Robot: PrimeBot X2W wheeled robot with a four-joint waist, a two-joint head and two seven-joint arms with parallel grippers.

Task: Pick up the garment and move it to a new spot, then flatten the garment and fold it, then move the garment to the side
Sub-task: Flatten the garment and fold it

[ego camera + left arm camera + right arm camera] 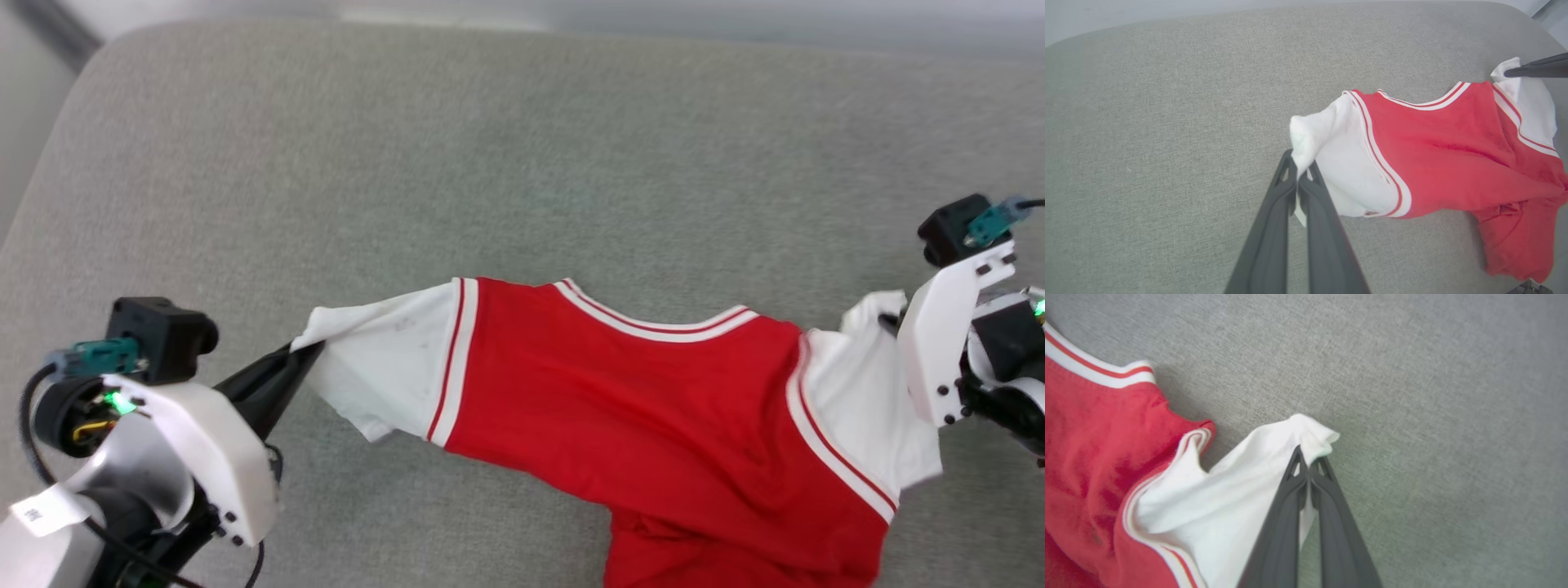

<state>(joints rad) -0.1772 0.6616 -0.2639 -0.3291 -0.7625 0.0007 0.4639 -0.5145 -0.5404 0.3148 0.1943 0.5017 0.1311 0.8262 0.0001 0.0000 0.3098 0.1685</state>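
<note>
You have a broad grey upholstered cushion (522, 147) spread beneath and beyond both pincers; its weave is plain and its far left corner is rounded.

On it, the garment (620, 392) runs from one pincer across to the other. Its red body fills the span between them. The neckline lies on the side away from your arms, and the lower part is bunched and wrinkled nearer your right pincer. You cannot tell from these views whether the middle of the body clears the cushion or rests on it.

The left white sleeve (384, 359) is drawn out to a point at your left pincer's tips. The right white sleeve (865, 408) folds up toward your right pincer.

Your left pincer (1297, 173) is clamped on the outer edge of its sleeve. The two dark fingers (1274, 228) are pressed together, a sliver of white cloth shows in the slit between them, and more cloth bulges just past the tips.

Your right pincer (1308, 465) is likewise closed on the end of the other sleeve, with a small tuft of white cloth puffing out beyond its tips and to their right.

Thin red-and-white striped trim (653, 322) edges the neckline midway between the pincers and marks each sleeve seam just inside each grip.
</note>
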